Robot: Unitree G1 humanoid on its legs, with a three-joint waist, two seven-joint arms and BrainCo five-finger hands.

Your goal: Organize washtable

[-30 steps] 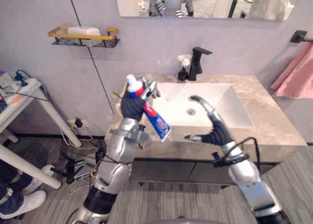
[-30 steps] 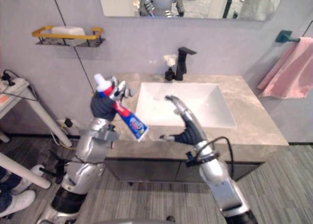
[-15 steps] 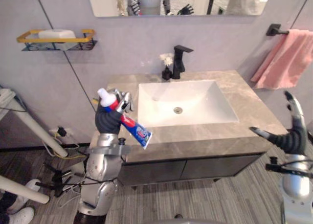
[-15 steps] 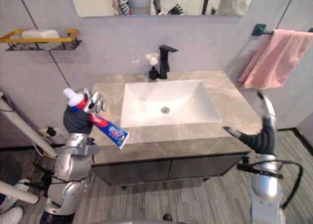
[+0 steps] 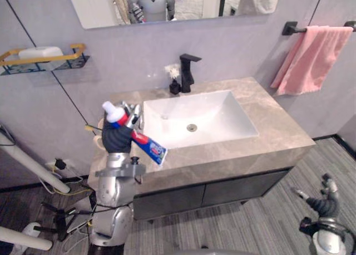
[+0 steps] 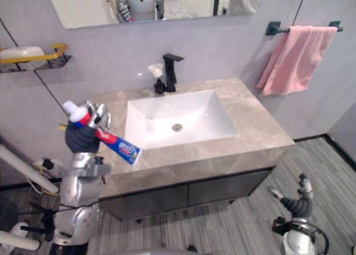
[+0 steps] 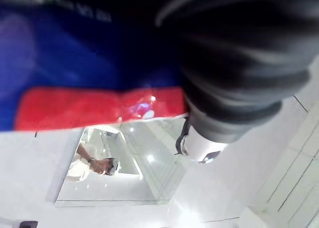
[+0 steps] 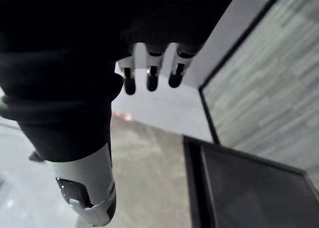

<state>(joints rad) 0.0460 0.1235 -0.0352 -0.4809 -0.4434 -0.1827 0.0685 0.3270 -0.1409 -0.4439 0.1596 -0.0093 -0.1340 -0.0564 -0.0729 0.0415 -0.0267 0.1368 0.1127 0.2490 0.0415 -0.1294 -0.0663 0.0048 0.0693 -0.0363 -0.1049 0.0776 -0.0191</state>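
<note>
Wall shelf [image 5: 71, 45] is sitting far left on the wall with a soap bar [image 5: 40, 52] on it, well apart from the counter [image 5: 272, 130].

Left hand [image 5: 115, 139] is hovering over the counter's left edge, fingers curling round the toothpaste tube [image 5: 151, 149] near its cap end. The tube is in the air, not touching the counter.

Key relation: the tube's long axis is running diagonally, with the white cap at 11 o'clock above the fist and the flat tail at 4 o'clock, pointing toward the basin [image 5: 214, 118]. The shelf is lying at about 10 o'clock from the cap. The basin rim is lying at 3 o'clock, just beside the tail.

Faucet [image 5: 187, 71] is standing at the back rim, at about 1 o'clock from the left hand, well apart from it.

Right hand [image 6: 298, 201] is hanging low at 5 o'clock, below the counter front and well apart from everything on it. Its fingers [image 8: 149, 72] are extending loosely and are holding nothing.

Judgement: the left hand is the only one placed for the drop. Any set-down is depending on swinging the tail end first, since the tube is gripped just below the cap.
</note>
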